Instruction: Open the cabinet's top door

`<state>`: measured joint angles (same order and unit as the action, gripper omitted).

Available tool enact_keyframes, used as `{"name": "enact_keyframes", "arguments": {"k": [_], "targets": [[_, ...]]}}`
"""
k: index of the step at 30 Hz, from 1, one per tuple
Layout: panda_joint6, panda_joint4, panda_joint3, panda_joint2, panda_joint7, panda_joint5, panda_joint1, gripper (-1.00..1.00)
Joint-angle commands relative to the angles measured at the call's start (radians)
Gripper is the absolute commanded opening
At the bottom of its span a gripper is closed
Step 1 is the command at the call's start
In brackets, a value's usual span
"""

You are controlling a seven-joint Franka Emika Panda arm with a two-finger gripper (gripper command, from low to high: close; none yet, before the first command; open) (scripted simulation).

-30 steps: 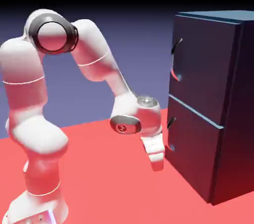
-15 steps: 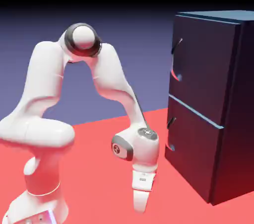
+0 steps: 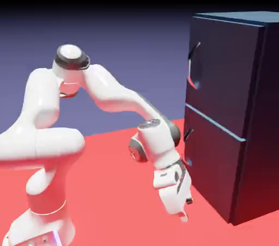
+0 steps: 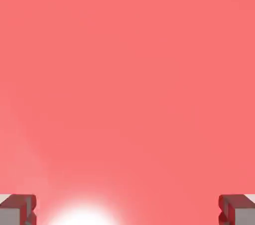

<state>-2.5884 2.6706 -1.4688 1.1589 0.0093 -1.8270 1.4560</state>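
Observation:
The dark navy cabinet (image 3: 234, 114) stands at the exterior view's right. Its top door (image 3: 218, 73) is closed flush, with a long curved handle (image 3: 192, 65) near its left edge. A lower panel (image 3: 210, 160) sits below it. My gripper (image 3: 186, 215) hangs low, pointing down at the red table, just left of the cabinet's lower panel and far below the top handle. In the hand view my gripper (image 4: 127, 211) is open: two grey fingertips (image 4: 18, 209) stand far apart with only red table between them.
The red table (image 3: 109, 185) spreads under the arm. My white arm folds from the lower left, its elbow (image 3: 71, 57) high and its wrist (image 3: 155, 141) close to the cabinet's front.
The arm has swung and refolded: the hand dropped toward the table, then shifted right toward the cabinet's lower panel. The jaws stayed open. The cabinet doors have not moved.

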Motion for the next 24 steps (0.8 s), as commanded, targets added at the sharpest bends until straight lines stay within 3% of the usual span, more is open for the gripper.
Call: {"name": "enact_keyframes", "arguments": {"k": [1, 16, 23, 24], "targets": [[0.009, -0.003, -0.031, 0.036, -0.015, -0.038, 0.03, 0.0], [0.151, -0.047, -0.493, 0.58, -0.246, -0.613, 0.485, 0.0], [0.165, -0.181, -0.472, 0.559, -0.262, -0.688, 0.335, 0.0], [0.165, -0.181, -0.472, 0.559, -0.262, -0.688, 0.335, -1.0]]}}
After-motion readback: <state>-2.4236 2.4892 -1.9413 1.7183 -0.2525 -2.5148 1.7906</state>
